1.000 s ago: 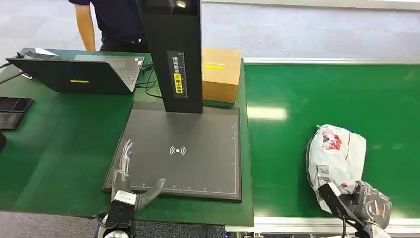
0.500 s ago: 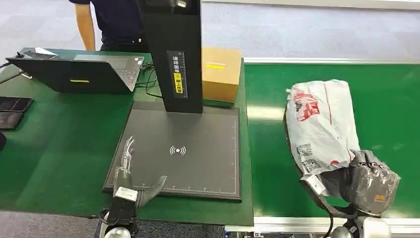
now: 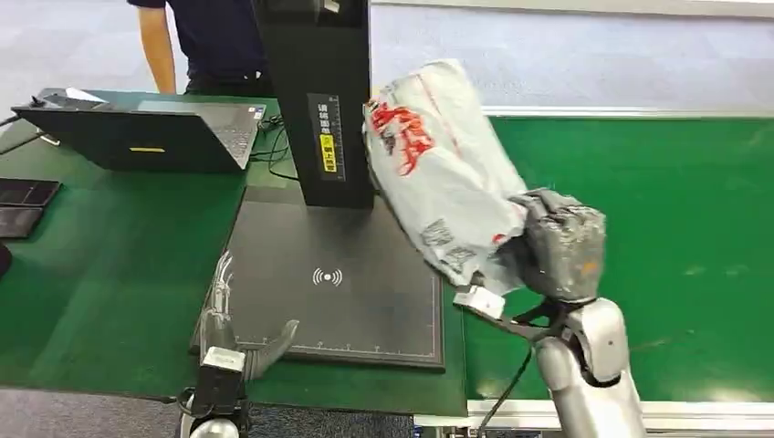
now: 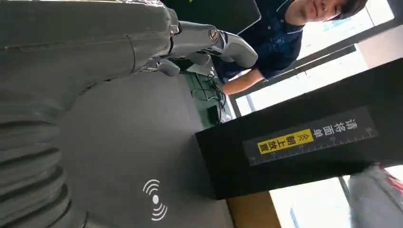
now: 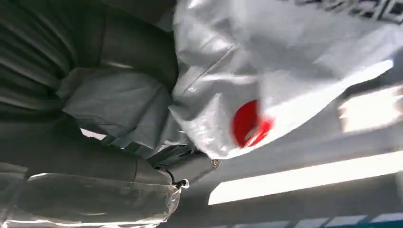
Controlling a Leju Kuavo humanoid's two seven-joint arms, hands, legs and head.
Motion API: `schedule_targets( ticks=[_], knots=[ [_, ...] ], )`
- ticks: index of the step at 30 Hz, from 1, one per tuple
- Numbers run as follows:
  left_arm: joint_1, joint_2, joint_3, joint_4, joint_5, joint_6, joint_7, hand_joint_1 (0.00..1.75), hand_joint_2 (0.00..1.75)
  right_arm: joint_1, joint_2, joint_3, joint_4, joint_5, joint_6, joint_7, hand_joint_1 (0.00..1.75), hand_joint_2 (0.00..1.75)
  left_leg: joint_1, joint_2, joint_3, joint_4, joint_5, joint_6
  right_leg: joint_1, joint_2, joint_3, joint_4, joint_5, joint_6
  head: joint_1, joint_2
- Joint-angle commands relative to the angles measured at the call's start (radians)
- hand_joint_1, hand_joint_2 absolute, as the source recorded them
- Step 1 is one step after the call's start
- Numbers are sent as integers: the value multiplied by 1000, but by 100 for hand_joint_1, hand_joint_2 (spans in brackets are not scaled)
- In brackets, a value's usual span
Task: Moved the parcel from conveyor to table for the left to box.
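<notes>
A green-covered table sits beside a green conveyor, with a person standing behind an open laptop. At the table's near edge the left hand hovers with fingers spread, holding nothing, just above the matte black scanner pad. A glossy black post rises behind the pad. Further right, the right hand, wrapped in crinkled plastic, clamps the parcel, a limp, wrinkled white poly bag with red print, held in the air above the pad's right edge. The slack bag could swing into the post or slip from its pinched end.
</notes>
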Motion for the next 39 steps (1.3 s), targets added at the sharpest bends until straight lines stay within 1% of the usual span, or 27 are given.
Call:
schedule_targets(
  ticks=[1,3,4,7,10,11,13,15,16,17,19,20,21,22,23,24,26,30,31,32,33,34,35,36,37,38,39],
  knots=[
    [-5,-1,29,3,-2,10,3,0,175,-195,-61,422,314,-177,159,-79,168,175,1,8,2,0,0,-2,1,7,-1,0,1,-2,0,0],
    [-5,0,26,9,-3,16,3,0,175,-202,-67,466,379,-223,140,-119,168,175,1,7,2,-1,0,-2,1,7,-1,0,2,-2,0,0],
    [-5,3,22,10,-3,22,3,0,175,-208,-67,502,418,-257,157,-147,168,175,1,7,2,-2,1,-3,1,6,-1,0,2,-2,0,0],
    [12,8,20,-12,-5,38,5,0,175,-228,-38,547,507,-278,147,-164,166,175,1,3,1,-1,1,-2,1,2,-1,0,1,-2,0,0],
    [37,7,23,-49,-12,52,16,0,175,-267,-12,575,596,-311,170,-162,166,175,1,7,3,-2,0,-3,1,6,0,-1,1,-3,0,0],
    [41,8,22,-58,-17,53,23,0,175,-282,-2,579,630,-329,180,-165,166,175,1,5,1,-1,1,-3,1,4,-1,0,1,-2,0,0],
    [47,13,18,-70,-28,54,38,0,175,-306,11,593,718,-378,178,-189,169,175,1,6,1,-1,0,-3,0,5,-1,1,1,-2,0,0],
    [54,18,15,-74,-33,59,41,0,175,-297,24,598,774,-404,172,-215,171,175,1,5,1,-1,0,-3,1,4,-1,0,1,-2,0,0],
    [54,19,12,-75,-35,63,43,0,175,-289,32,600,795,-418,176,-226,166,175,1,3,1,-1,1,-2,1,2,0,0,0,-2,0,0],
    [49,22,5,-69,-38,57,45,0,175,-270,36,603,801,-417,170,-223,168,175,1,3,1,-2,1,-3,1,2,0,0,1,-2,0,0],
    [44,23,1,-64,-40,58,46,0,175,-257,39,609,808,-415,167,-223,161,175,1,2,2,-2,1,-3,1,1,1,-1,0,-3,0,0],
    [40,27,-5,-61,-43,57,48,0,175,-252,42,614,822,-414,173,-220,147,175,1,2,2,-3,1,-4,1,1,1,-1,0,-3,0,0],
    [39,27,-5,-60,-43,57,48,0,175,-249,41,615,823,-412,170,-220,127,175,1,0,1,-1,1,-3,1,0,0,0,0,-2,0,0],
    [41,28,-6,-64,-44,60,50,0,175,-251,41,621,841,-410,181,-211,45,175,1,1,1,-2,1,-4,1,0,0,0,0,-3,0,0],
    [42,29,-8,-66,-46,60,53,0,175,-256,40,627,852,-398,188,-195,9,175,1,0,1,-1,1,-3,0,0,-1,0,0,-2,0,0],
    [42,29,-8,-66,-46,60,53,0,175,-256,40,627,852,-398,188,-195,0,175,1,1,1,-2,1,-3,1,1,0,0,0,-3,0,0],
    [55,29,-5,-88,-50,60,61,0,175,-274,50,640,878,-370,219,-149,0,175,1,0,0,-1,1,-3,1,0,-1,0,0,-2,0,0],
    [70,24,6,-119,-58,54,75,0,175,-281,60,645,859,-335,241,-96,0,175,1,2,-1,0,1,-3,1,2,-3,1,0,-2,0,0],
    [78,17,15,-130,-67,50,78,0,175,-274,55,633,836,-303,246,-48,0,175,1,3,0,-1,1,-4,1,2,-2,1,0,-3,0,0],
    [83,14,19,-136,-73,46,75,0,175,-264,49,619,814,-278,240,-17,0,175,1,1,-1,0,1,-3,1,1,-3,1,0,-2,0,0],
    [84,14,20,-136,-73,46,75,0,175,-264,46,617,814,-278,241,-18,0,175,1,1,-1,0,1,-3,1,1,-3,1,0,-2,0,0],
    [87,9,23,-142,-79,39,71,0,175,-245,31,595,769,-235,203,17,0,175,1,2,0,-1,1,-4,1,2,-2,1,0,-3,0,0],
    [85,6,25,-144,-86,33,67,0,175,-216,19,566,714,-228,160,16,0,175,1,2,1,-2,1,-4,1,1,-1,0,0,-3,0,0],
    [84,4,26,-145,-88,31,67,0,175,-205,10,557,687,-228,160,17,0,175,1,0,1,-1,1,-3,1,0,-1,1,0,-2,0,0],
    [77,2,27,-143,-93,25,64,0,175,-160,4,509,601,-283,111,-39,0,175,1,-3,1,-1,2,-3,1,-4,0,0,0,-3,0,0],
    [71,1,28,-139,-97,22,62,0,175,-125,4,468,534,-328,71,-80,0,175,1,-2,2,-1,2,-4,1,-3,1,0,0,-3,0,0],
    [64,-2,31,-133,-99,23,61,0,175,-95,-6,445,469,-344,59,-95,0,175,1,-3,1,-1,3,-4,1,-4,0,0,0,-3,0,0]
  ],
)
